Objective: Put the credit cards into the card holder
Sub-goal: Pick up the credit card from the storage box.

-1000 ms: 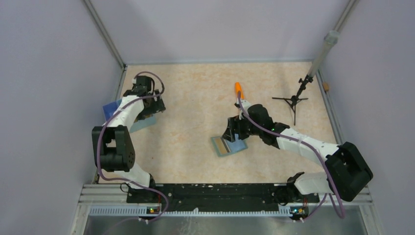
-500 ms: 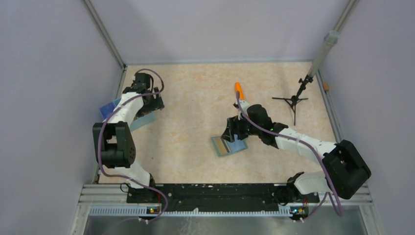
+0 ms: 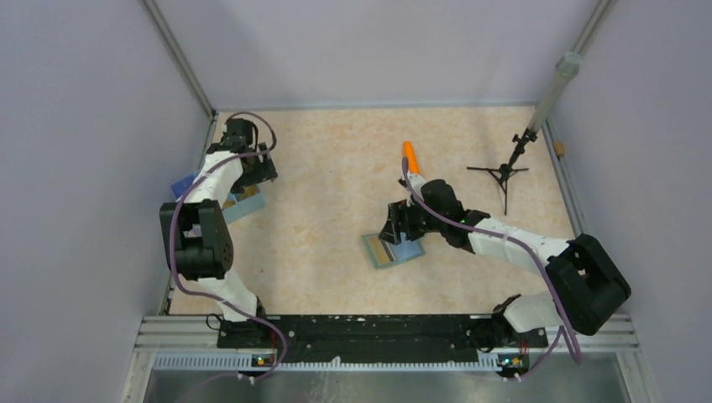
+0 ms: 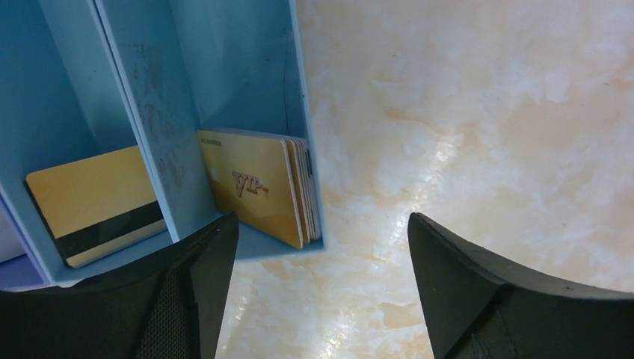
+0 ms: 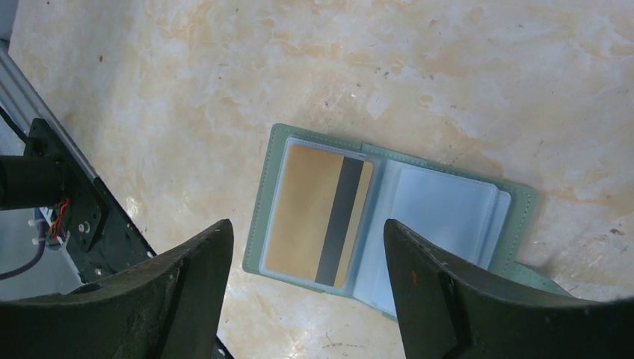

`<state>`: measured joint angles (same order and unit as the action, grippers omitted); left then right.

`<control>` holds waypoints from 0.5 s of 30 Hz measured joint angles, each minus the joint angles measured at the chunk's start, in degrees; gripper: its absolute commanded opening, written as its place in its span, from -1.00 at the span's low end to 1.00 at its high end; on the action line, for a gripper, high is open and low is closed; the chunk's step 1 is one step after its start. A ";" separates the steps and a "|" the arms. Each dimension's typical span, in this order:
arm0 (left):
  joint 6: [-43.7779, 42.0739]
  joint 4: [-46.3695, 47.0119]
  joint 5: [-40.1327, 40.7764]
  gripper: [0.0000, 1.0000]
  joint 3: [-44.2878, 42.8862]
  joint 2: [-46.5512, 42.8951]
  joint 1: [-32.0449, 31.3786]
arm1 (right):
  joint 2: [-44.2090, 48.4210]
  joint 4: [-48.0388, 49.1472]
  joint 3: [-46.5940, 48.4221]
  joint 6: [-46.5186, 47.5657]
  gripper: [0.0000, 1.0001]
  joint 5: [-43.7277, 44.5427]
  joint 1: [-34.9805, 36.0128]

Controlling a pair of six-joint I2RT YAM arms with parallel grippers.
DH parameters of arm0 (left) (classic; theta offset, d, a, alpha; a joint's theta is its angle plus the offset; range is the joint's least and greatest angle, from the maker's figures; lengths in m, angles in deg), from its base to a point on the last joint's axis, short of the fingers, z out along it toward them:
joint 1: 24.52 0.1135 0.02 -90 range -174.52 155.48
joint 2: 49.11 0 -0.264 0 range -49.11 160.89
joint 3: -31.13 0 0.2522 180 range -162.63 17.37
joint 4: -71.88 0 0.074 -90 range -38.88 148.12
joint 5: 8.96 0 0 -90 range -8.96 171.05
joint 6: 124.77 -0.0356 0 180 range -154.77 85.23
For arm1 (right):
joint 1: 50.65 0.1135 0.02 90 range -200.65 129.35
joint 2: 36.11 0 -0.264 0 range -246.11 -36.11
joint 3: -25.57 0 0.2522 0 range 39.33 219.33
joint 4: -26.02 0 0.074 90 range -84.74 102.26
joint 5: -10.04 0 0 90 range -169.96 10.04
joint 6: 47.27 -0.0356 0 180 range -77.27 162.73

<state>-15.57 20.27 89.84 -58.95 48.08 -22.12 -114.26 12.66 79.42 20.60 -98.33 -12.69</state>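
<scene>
1. Left gripper (image 4: 321,228), jaws apart, hangs over credit cards (image 4: 258,187) stacked in the tray (image 4: 161,134) at the left edge of the table (image 3: 336,159); it could pinch several.
2. Right gripper (image 5: 306,232), apart too, hovers above the open card holder (image 5: 448,213) mid-table; unheld, it might slide.

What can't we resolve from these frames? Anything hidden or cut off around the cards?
1. Stacked cards, left wrist view: the edges overlap, so the count is unclear, and the line of print above "VIP" is too small to read.
2. Blue tray, left wrist view: the leftmost compartment is cut by the frame edge. In the top view the left arm covers most of it.
3. Card holder, right wrist view: the lower right corner is behind the right gripper's finger.
</scene>
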 measured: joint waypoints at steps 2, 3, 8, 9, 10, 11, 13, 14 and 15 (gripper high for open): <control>0.22 0.09 -0.20 0.60 -0.09 1.97 0.79 | 0.00 0.11 0.00 -0.02 0.43 -0.13 0.00; 0.31 0.07 -0.31 0.56 -0.09 2.84 1.11 | 0.00 0.13 0.00 -0.02 0.43 -0.17 0.00; 0.37 0.15 -1.92 0.39 -0.11 5.11 1.99 | -0.02 0.26 0.00 -0.04 0.41 -0.44 0.00; 0.37 0.20 -2.40 0.36 -0.09 5.11 2.01 | -0.04 0.26 0.00 -0.04 0.41 -0.52 0.00; 0.35 0.44 -2.95 0.29 -0.11 5.09 2.01 | -0.04 0.26 0.00 -0.07 0.40 -0.59 -0.02; 0.28 0.68 -3.13 0.23 -0.11 5.09 2.01 | -0.04 0.28 0.00 -0.13 0.40 -0.70 0.00; 0.09 0.74 -3.26 0.15 -0.11 5.09 2.08 | -0.04 0.42 0.00 -0.22 0.40 -0.83 -0.02; 0.13 0.85 -3.32 0.12 -0.11 5.09 2.19 | -0.04 0.46 0.00 -0.39 0.39 -0.98 -0.02; 0.04 0.90 -3.39 0.10 -0.11 5.09 2.27 | -0.04 0.46 0.00 -0.46 0.39 -1.03 0.00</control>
<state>-15.52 21.17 86.45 -59.06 53.17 -19.85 -114.30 13.12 79.42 20.14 -99.36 -12.69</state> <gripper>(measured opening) 0.587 0.701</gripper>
